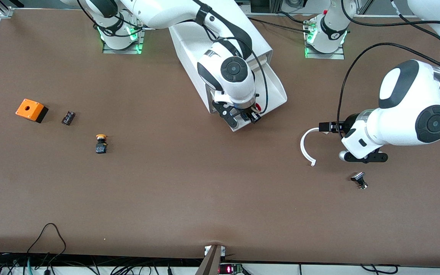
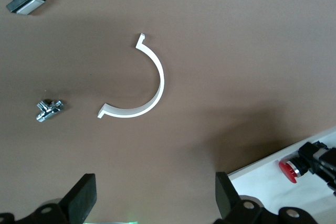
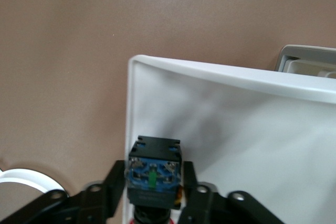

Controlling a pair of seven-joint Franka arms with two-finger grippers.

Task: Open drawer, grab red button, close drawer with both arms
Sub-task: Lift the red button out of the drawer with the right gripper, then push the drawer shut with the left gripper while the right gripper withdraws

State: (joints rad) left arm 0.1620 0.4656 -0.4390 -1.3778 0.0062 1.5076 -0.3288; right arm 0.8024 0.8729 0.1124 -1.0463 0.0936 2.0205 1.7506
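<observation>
A: So right tool (image 1: 247,115)?
B: Clamped on the button (image 3: 153,174), over the pulled-out drawer (image 1: 277,89), for lifting it clear.
A: Left tool (image 2: 152,203)?
B: Spread wide, waiting over the counter (image 1: 189,191), ready to push.

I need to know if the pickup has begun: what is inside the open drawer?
The red-capped button, between the right gripper's fingers, over the open drawer. The arm covers much of the drawer's floor.
</observation>
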